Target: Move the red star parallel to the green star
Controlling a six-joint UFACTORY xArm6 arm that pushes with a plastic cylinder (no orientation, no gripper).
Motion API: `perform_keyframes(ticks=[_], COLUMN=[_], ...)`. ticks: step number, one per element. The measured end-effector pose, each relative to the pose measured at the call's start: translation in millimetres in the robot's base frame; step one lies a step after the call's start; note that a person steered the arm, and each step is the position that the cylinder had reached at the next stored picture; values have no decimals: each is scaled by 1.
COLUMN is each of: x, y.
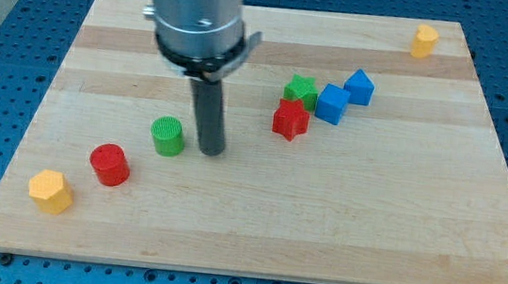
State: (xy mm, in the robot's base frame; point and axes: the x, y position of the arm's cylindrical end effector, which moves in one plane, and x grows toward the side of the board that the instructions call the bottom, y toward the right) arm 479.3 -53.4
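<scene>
The red star point(290, 119) lies near the board's middle, just below and touching the green star point(301, 90). My tip point(211, 150) rests on the board to the left of the red star, well apart from it, and just right of the green cylinder point(168, 136). The rod hangs from the grey arm end at the view's top.
A blue cube point(332, 103) and a blue block point(359, 86) sit right of the green star. A red cylinder point(110, 164) and a yellow block point(50, 191) lie at the lower left. Another yellow block point(423, 41) is at the top right corner of the wooden board point(254, 227).
</scene>
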Motion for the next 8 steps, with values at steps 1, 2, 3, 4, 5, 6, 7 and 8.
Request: perform_keyframes(ticks=[1, 2, 3, 4, 5, 6, 7, 8], x=[0, -1, -18, -32, -37, -39, -41, -45], y=[48, 94, 116, 116, 113, 96, 76, 68])
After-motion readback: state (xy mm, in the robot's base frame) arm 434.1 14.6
